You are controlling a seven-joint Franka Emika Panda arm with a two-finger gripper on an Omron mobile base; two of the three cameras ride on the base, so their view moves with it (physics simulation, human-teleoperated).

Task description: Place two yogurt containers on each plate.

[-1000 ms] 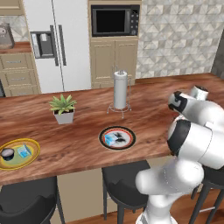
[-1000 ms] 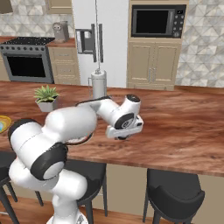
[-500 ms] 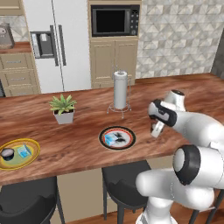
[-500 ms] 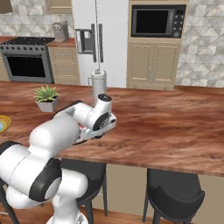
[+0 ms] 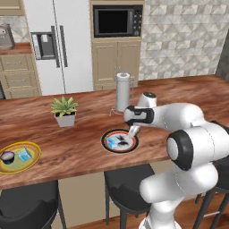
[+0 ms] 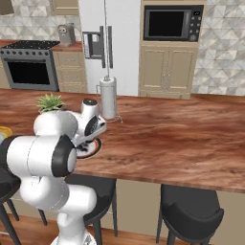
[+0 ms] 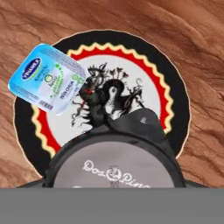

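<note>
The white plate with a red-black rim (image 5: 107,142) lies on the wooden counter in front of me, seen close up as plate (image 7: 175,105) in the hand view. A light blue squarish yogurt container (image 7: 47,78) rests on its left part, also visible as a small cup (image 5: 114,142). My gripper (image 5: 133,133) hangs just over this plate, shut on a round dark yogurt container with a dark grey lid (image 7: 113,168), which hides the fingertips. Far left lies the yellow-rimmed plate (image 5: 32,163), with a round dark cup (image 5: 7,156) and a blue cup (image 5: 24,154) on it.
A potted green plant (image 5: 65,112) stands behind and left of the white plate. Just behind the gripper stands a paper towel holder (image 5: 122,91). Dark stools (image 5: 127,185) sit under the counter's front edge. My arm (image 6: 72,134) covers most of the plate in the right base view.
The arm has swung from the right side of the counter leftward and down to the white plate, carrying the round cup with it. Everything on the counter has stayed put.
</note>
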